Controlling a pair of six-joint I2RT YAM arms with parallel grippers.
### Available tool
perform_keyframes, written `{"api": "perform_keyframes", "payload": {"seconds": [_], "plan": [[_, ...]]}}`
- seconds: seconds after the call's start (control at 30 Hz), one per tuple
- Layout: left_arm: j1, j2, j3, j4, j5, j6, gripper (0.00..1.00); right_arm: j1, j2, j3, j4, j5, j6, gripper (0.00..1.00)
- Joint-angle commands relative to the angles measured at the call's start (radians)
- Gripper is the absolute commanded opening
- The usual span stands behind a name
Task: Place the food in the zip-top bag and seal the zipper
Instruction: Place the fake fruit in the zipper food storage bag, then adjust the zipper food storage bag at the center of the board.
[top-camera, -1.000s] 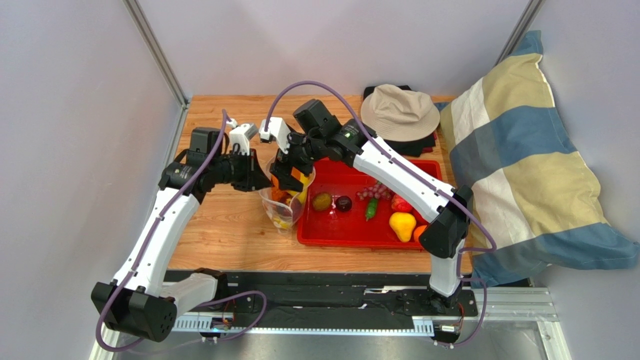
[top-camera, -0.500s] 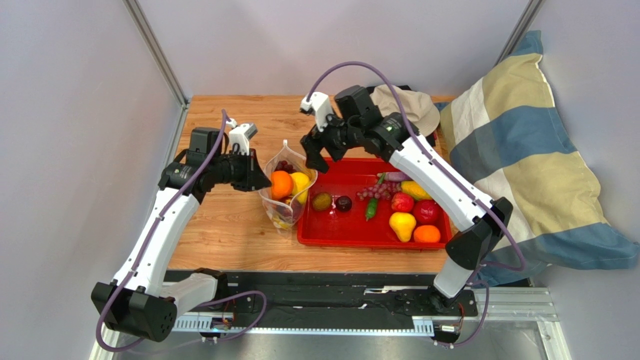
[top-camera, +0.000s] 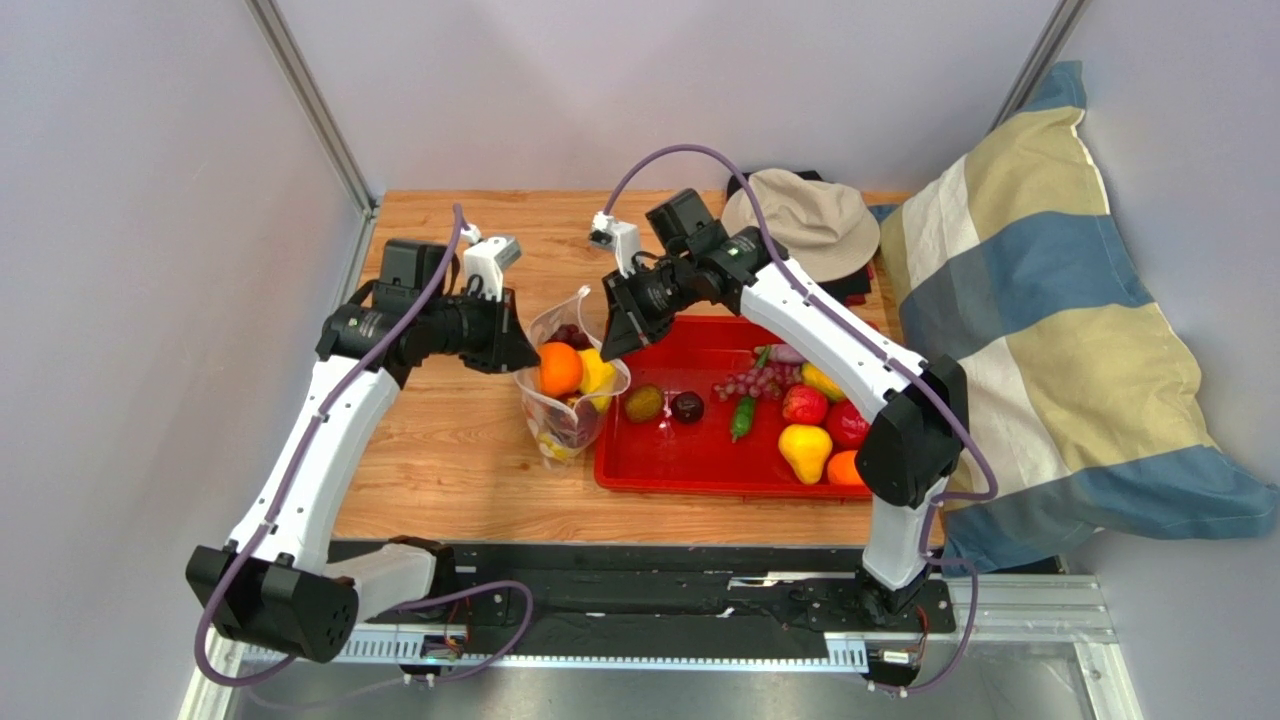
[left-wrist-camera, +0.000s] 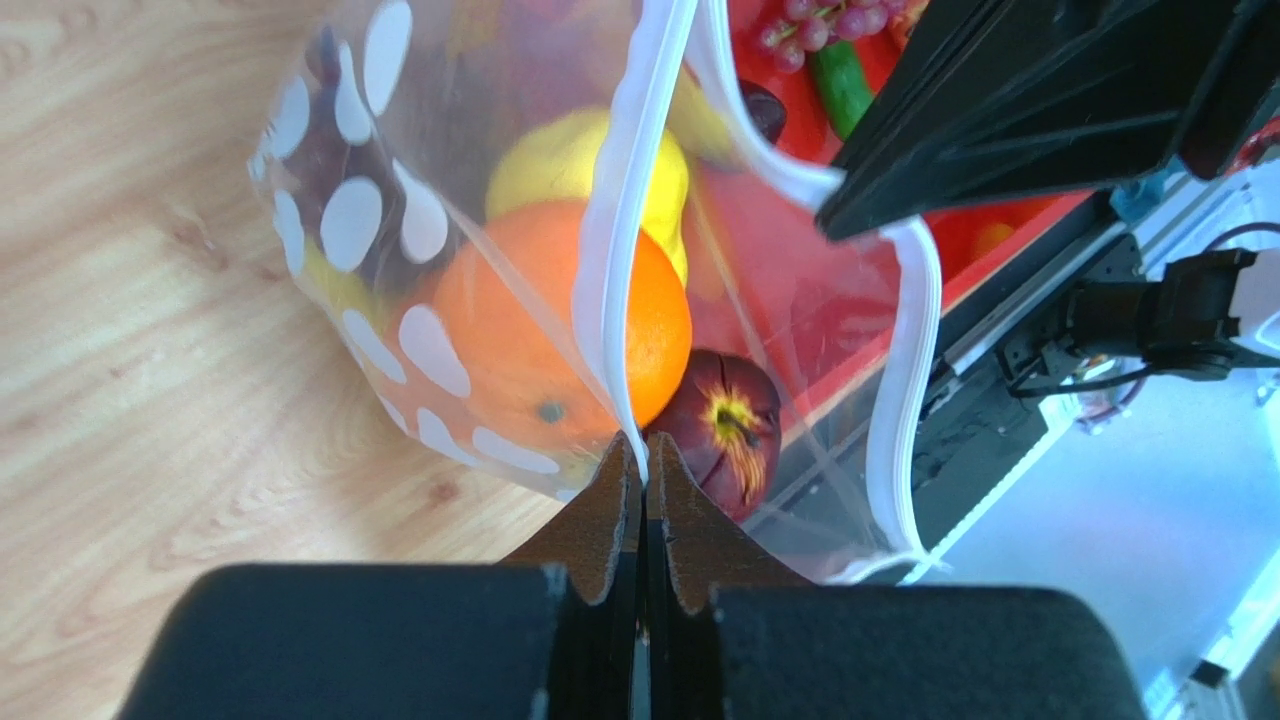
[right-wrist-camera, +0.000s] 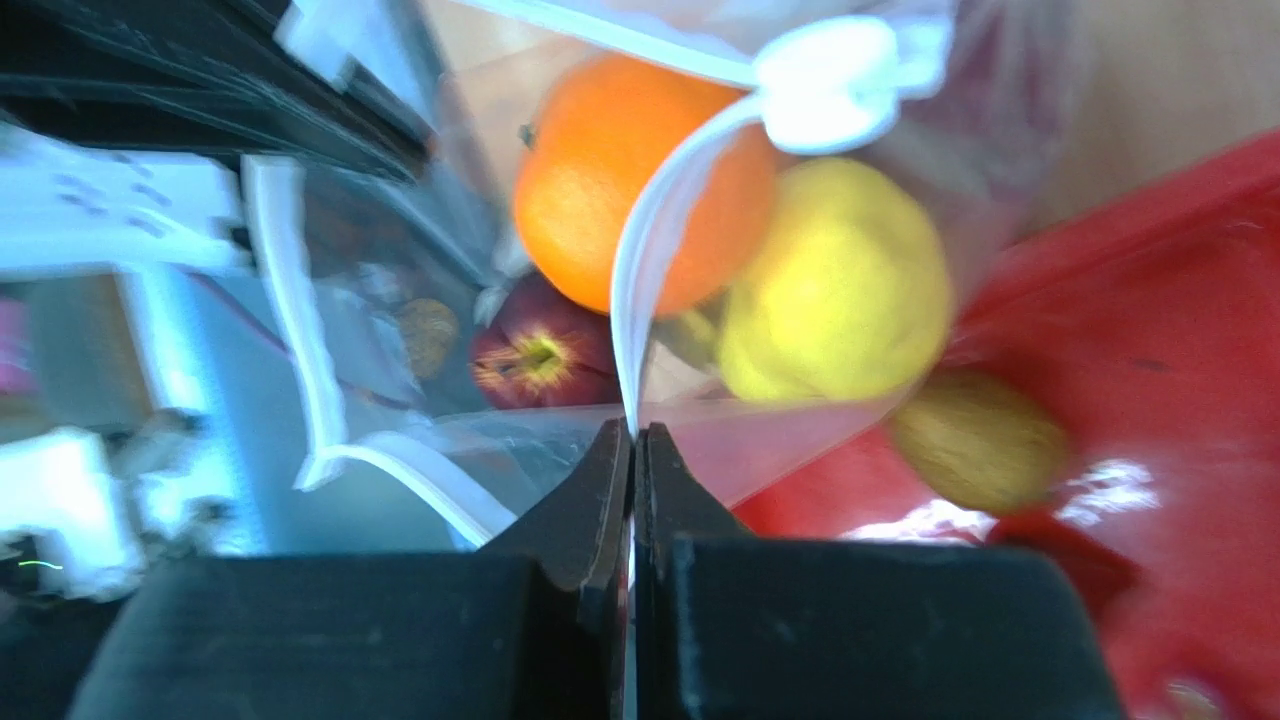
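moved: right hand (right-wrist-camera: 633, 435) back from above red tray (top-camera: 706, 483), now pinched shut on zipper (right-wrist-camera: 649, 255)
left hand (left-wrist-camera: 645, 447): pinched shut on zipper's other end
zip-top bag (top-camera: 568, 402): just left of tray, mouth open, zipper running hand to hand

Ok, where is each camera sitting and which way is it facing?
Top external: above, behind the bases, looking down on the table; both arms show.
Left wrist: looks along the left pincer, shut on the zip-top bag rim.
Right wrist: looks along the right pincer, pinching the opposite rim, red tray alongside.
Shared: both wrist views show the orange.
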Motion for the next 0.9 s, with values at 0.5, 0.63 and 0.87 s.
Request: {"api": "perform_keyframes", "payload": {"seconds": [0.5, 0.63, 0.87], "plan": [[0.002, 0.151, 0.100, 0.012, 0.267, 0.131, 0.62, 0.036, 0.032, -0.162, 0.719, -0.086, 0.694, 0.00], [0.004, 0.120, 0.060, 0.066, 0.297, 0.069, 0.64, 0.036, 0.020, -0.185, 0.722, -0.065, 0.688, 0.00], [0.001, 0.126, 0.057, 0.029, 0.090, 0.023, 0.61, 0.037, 0.012, -0.205, 0.702, -0.022, 0.670, 0.00]]}}
